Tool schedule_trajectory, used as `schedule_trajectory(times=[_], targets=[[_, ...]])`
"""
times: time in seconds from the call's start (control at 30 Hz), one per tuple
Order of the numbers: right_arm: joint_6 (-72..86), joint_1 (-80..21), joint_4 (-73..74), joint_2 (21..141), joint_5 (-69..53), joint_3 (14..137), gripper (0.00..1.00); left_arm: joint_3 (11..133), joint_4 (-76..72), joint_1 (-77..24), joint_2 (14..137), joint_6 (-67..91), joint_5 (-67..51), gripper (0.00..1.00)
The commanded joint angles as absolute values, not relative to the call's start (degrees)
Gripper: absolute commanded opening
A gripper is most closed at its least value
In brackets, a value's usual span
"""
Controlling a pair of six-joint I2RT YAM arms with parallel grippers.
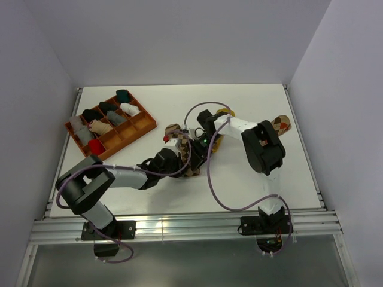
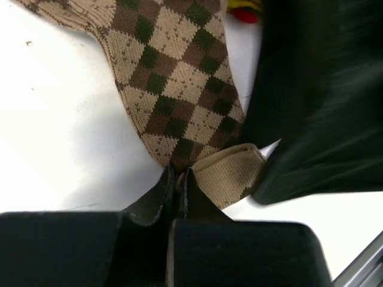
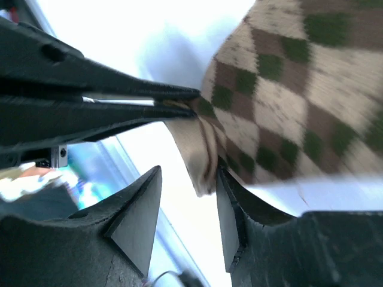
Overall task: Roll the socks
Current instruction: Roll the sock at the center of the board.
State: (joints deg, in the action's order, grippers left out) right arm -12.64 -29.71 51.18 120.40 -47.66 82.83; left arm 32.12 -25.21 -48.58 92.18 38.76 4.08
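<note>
argyle sock (image 2: 173, 89): long axis runs straight ahead from left gripper (image 2: 178, 179) | left gripper: clenched on cuff end | right gripper (image 3: 190, 176): released, cuff between its jaws

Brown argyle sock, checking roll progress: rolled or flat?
The sock lies mostly flat; only its cuff is folded, pinched by the left end effector.

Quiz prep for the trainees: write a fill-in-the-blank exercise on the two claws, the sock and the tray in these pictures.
1. The left claw is shut on the ____ of the brown-and-cream argyle sock.
2. The right claw stands ____, one finger on each side of the sock's folded end.
3. The tray holding small bundles is coloured ____.

Missing words: cuff; open; orange.
</note>
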Motion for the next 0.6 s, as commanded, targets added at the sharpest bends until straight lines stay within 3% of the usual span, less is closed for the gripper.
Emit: schedule_trajectory(times=[0.0,0.13,0.3,0.43,0.57], targets=[[-13.5,-27.3,44.2,110.7,-40.1,80.0,0.49,34.0,-12.1,-48.9,94.0,40.4,5.7,0.00],[-16.9,-22.9,37.5,103.5,-37.7,73.5,0.45,36.1,-6.3,-48.8,92.3,41.6,3.9,0.00],[-25.1,-21.1,26.5,88.0,-34.3,61.3,0.50,40.5,3.6,-48.8,91.6,43.0,0.9,0.00],[-32.0,-23.9,16.4,78.2,-28.9,49.2,0.52,44.2,10.4,-48.8,92.5,43.1,-2.0,0.00],[-36.3,-33.9,10.3,73.6,-20.8,42.7,0.54,47.5,14.5,-48.3,93.3,42.9,-6.0,0.00]])
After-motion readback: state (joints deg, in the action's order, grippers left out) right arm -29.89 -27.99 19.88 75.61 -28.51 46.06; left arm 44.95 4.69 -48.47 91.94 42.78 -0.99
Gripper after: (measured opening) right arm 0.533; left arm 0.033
